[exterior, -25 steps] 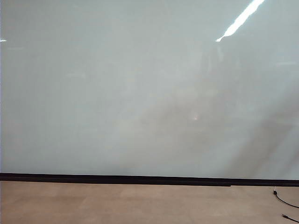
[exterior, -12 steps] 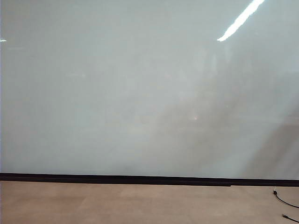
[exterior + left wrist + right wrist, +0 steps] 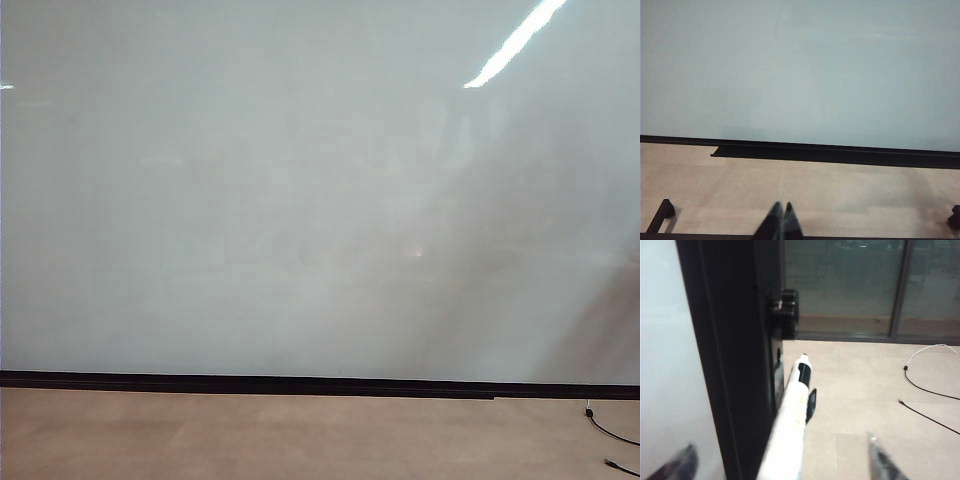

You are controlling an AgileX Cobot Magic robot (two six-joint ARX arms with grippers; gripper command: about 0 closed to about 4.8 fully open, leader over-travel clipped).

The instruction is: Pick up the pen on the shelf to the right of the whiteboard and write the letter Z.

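Observation:
The whiteboard [image 3: 300,200] fills the exterior view, pale and glossy, and no letter Z is in view on it. Neither gripper shows in that view. In the right wrist view the pen [image 3: 792,415], white-barrelled with a black band near its tip, lies along the board's black side frame [image 3: 735,365], on a small black shelf bracket [image 3: 811,405]. My right gripper [image 3: 782,462] is open, one blurred finger on each side of the pen's near end, both apart from it. My left gripper [image 3: 781,210] is shut and empty, low over the tan floor in front of the whiteboard [image 3: 800,70].
A black strip [image 3: 300,383] runs along the board's lower edge above the tan floor [image 3: 300,440]. Black cables [image 3: 927,400] and a white one lie on the floor beyond the pen. A black block [image 3: 786,315] juts from the frame. Glass doors [image 3: 855,285] stand behind.
In the exterior view only the dim shadow on the board's right side has shifted. The board and floor look the same.

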